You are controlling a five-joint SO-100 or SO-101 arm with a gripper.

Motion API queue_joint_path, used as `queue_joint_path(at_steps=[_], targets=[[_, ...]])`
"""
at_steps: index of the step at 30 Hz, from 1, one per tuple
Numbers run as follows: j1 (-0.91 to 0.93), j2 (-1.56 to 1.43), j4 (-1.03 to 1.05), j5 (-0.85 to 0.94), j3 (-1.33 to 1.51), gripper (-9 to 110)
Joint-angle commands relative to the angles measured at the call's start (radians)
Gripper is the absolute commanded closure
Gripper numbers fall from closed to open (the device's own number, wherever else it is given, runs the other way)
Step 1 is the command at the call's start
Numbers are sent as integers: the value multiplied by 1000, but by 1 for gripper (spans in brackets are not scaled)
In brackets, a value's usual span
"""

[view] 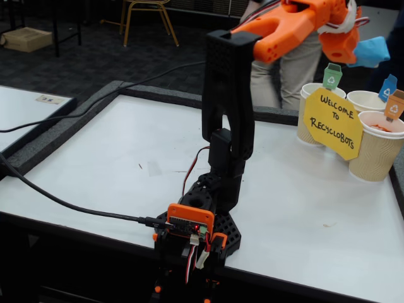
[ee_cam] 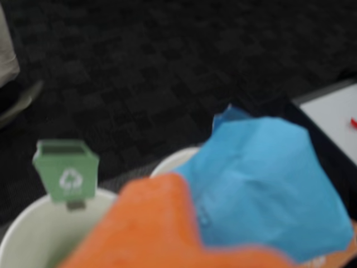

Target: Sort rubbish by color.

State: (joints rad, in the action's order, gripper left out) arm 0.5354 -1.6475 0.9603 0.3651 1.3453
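The gripper pinches the blue wad high in the air, above and just behind the cups at the far right of the table in the fixed view. The wrist view shows the grasp close up: the wad fills the lower right, with an orange finger blurred across the bottom, pressed against its left side.

Taking the green-tag cup as landmark: in the fixed view the wad hangs above and to its right, roughly over the blue-tag cup. The orange-tag cup stands nearer the camera, right of the green-tag one, with something orange inside it. A yellow sign reading "Welcome to Recyclobots" leans in front of the cups.

The wrist view shows the green-tag cup at lower left with its green bin tag, and a second white rim just beside the wad. It doesn't show the sign, but the orange tag peeks out at the lower right. Only the fixed view shows the arm.
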Motion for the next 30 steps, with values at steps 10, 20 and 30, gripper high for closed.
queue_joint_path(at_steps=[10,20,30], targets=[[26,98,-97,-6,-236,98],[34,114,-120,-5,-230,92],[58,114,-147,-5,-193,87]])
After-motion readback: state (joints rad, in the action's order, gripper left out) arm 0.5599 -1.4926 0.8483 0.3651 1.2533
